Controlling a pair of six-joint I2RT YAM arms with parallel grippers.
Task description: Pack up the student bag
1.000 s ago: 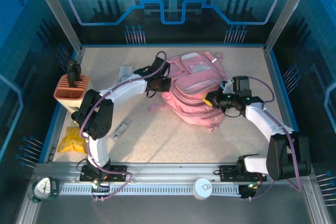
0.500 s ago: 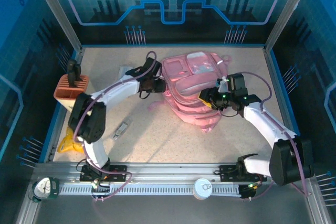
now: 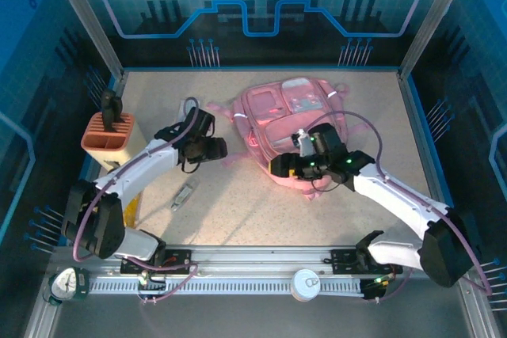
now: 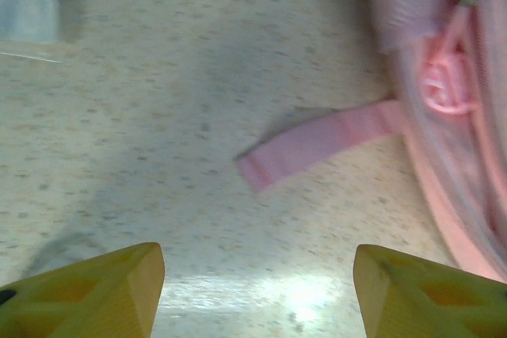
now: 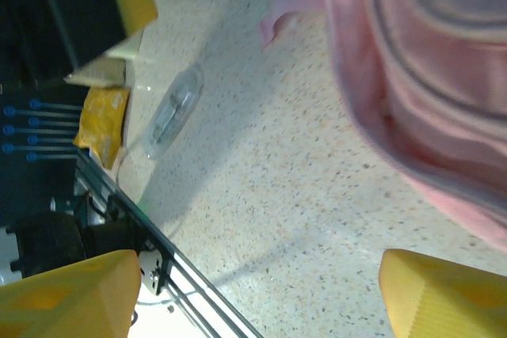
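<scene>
On the speckled table, toward one o'clock from its middle, the pink backpack [image 3: 295, 120] lies flat with its front pockets up, both arms reaching in from the near edge. The left gripper [image 4: 255, 286] hovers off the bag's nine o'clock side, near a loose strap [image 4: 317, 144], its yellow fingers spread wide and empty. The right gripper [image 5: 257, 298] hangs by the bag's six o'clock edge, likewise wide with nothing between its fingers. The work appears to sit between steps: the bag is laid out and loose items are not yet in. The next move likely calls for opening a compartment or fetching an item. At nine o'clock the orange pen holder [image 3: 105, 138] keeps a dark tool [image 3: 108, 104] upright; a clear case [image 3: 182, 195] lies toward seven o'clock, with a yellow packet [image 5: 99, 124] beyond it. What the bag holds cannot be told
</scene>
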